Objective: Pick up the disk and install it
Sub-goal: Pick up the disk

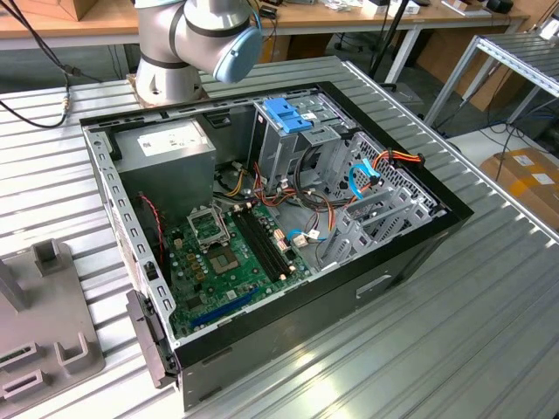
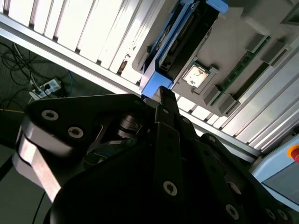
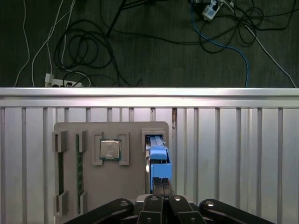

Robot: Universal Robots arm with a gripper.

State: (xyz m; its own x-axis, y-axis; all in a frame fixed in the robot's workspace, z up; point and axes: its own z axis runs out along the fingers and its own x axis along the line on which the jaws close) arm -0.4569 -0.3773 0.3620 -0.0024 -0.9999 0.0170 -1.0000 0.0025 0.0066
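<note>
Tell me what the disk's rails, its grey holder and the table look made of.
Rails of the disk: bright blue, matte, moulded look, likely plastic. The holder: uniform matte grey with moulded pockets, probably plastic, perhaps printed. The table: pale ribbed slats with a soft sheen, likely aluminium profile.

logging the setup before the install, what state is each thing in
disk, standing on edge in a tray slot
hand, at the disk's blue end
processor, seated in its tray pocket
memory stick, on edge in a tray slot
computer case, open, side panel off
</note>
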